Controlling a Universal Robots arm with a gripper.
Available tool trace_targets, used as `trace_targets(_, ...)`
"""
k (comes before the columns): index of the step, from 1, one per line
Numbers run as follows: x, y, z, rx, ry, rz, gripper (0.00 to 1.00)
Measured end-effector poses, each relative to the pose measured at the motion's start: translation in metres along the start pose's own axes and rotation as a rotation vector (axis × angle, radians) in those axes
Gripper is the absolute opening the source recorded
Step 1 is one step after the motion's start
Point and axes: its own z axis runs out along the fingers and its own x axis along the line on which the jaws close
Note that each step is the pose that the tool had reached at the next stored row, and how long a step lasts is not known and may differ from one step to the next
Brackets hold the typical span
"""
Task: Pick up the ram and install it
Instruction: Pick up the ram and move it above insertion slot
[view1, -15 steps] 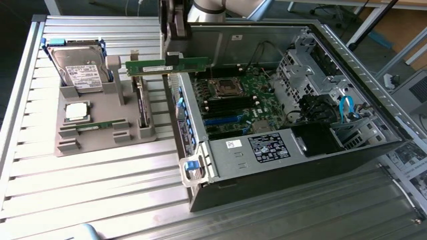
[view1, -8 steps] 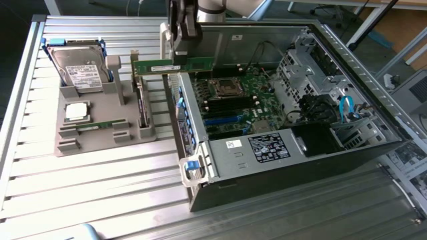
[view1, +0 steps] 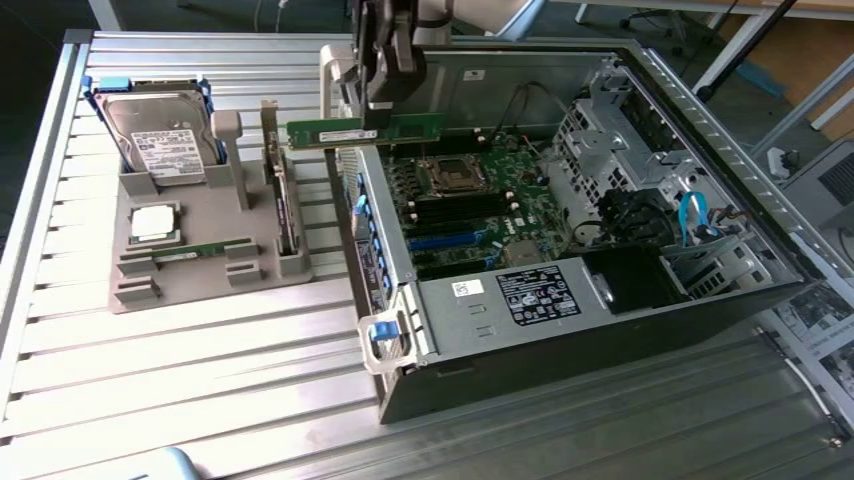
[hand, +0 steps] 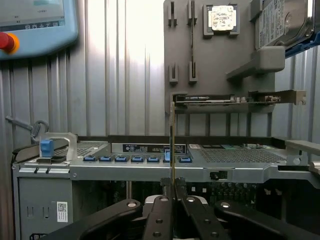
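The ram (view1: 350, 131) is a long green board with a white sticker. It hangs level in the air over the left wall of the open computer case (view1: 441, 320), above the motherboard (view1: 481, 190). My gripper (view1: 383, 112) comes down from above and is shut on the ram's upper edge near its middle. In the wrist view the ram (hand: 173, 145) shows edge-on as a thin upright strip pinched between the two black fingers (hand: 161, 215) of my gripper (hand: 173, 186). The case's open bay lies below it.
On the exterior view's left, a grey fixture (view1: 200, 275) holds a hard drive (view1: 160, 145), a square processor chip (view1: 154, 222) and an upright card (view1: 280, 200). The case has drive cages and cables (view1: 667, 220) and a blue-latched handle (view1: 384, 338). A teach pendant (hand: 35, 20) lies on the slatted table.
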Motion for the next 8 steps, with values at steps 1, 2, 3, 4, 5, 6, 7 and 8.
trace_targets(1, 0.000, -0.0019, 0.0000, 0.0000, 0.0000, 0.000, 0.12)
trace_targets(2, 0.000, -0.0043, 0.0001, 0.0000, 0.0000, 0.000, 0.12)
trace_targets(3, 0.000, -0.0072, 0.0001, 0.0001, 0.0000, 0.000, 0.12)
trace_targets(4, 0.000, -0.0091, 0.0002, 0.0001, 0.0000, 0.000, 0.12)
trace_targets(5, 0.000, -0.0108, 0.0002, 0.0000, 0.0000, 0.000, 0.12)
trace_targets(6, 0.000, -0.0124, 0.0002, 0.0001, 0.0000, 0.000, 0.12)
trace_targets(7, 0.000, -0.0139, 0.0002, 0.0001, -0.0001, 0.000, 0.12)
trace_targets(8, 0.000, -0.0154, 0.0003, 0.0000, 0.0000, 0.000, 0.12)
